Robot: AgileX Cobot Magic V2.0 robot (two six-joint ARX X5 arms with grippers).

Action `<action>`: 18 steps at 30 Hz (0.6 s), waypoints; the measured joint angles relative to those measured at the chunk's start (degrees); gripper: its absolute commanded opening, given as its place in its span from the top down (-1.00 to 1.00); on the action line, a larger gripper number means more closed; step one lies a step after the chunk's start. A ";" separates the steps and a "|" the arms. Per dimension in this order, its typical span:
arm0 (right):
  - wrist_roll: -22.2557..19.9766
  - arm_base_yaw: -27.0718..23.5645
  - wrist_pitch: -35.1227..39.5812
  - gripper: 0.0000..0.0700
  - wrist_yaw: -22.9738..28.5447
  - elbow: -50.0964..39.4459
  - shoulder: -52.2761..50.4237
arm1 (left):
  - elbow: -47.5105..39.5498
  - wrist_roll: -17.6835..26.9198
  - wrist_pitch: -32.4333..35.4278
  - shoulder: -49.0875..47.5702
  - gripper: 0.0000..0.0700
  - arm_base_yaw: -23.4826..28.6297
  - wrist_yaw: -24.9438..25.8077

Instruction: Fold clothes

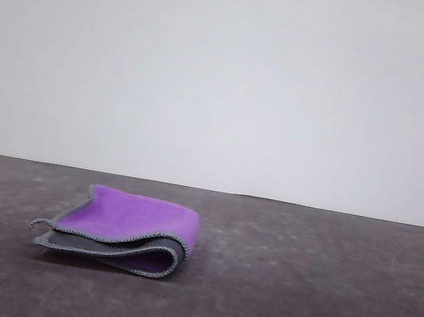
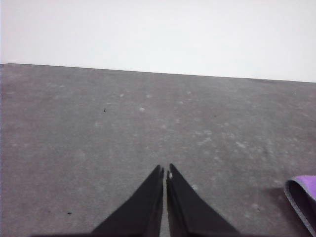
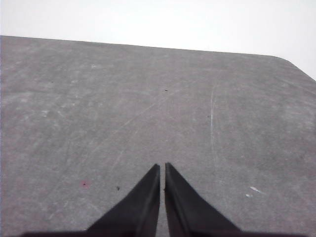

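Folded cloth (image 1: 129, 230) lower left of centre in front view, purple face up, grey layer beneath, cut off at left wrist view's lower right edge, left gripper (image 2: 165, 173) closed, empty, right gripper (image 3: 162, 168) closed, empty, scuffed grey table (image 1: 320, 292), white wall (image 1: 227, 71).

The left gripper (image 2: 165, 172) shows as 2 matte black fingers (image 2: 143, 207) — long, flat-sided wedges that widen toward the wrist and taper to sharp points. A small pale speck sits beside one tip. The right gripper (image 3: 162, 167) has the same build — 2 plain black tapering fingers (image 3: 190, 210) with smooth faces and straight inner edges, bearing no visible screws, cables or markings.
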 measured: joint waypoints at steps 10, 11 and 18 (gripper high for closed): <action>0.00 0.00 0.00 0.96 0.01 0.00 0.00 | 0.00 0.00 0.00 0.00 1.00 0.00 0.00; 0.00 0.00 0.00 0.96 0.00 0.00 0.00 | 0.00 0.00 0.00 0.00 1.00 0.00 0.00; 0.00 0.00 0.00 0.96 0.01 0.00 0.00 | 0.00 0.00 0.00 0.00 1.00 0.00 0.00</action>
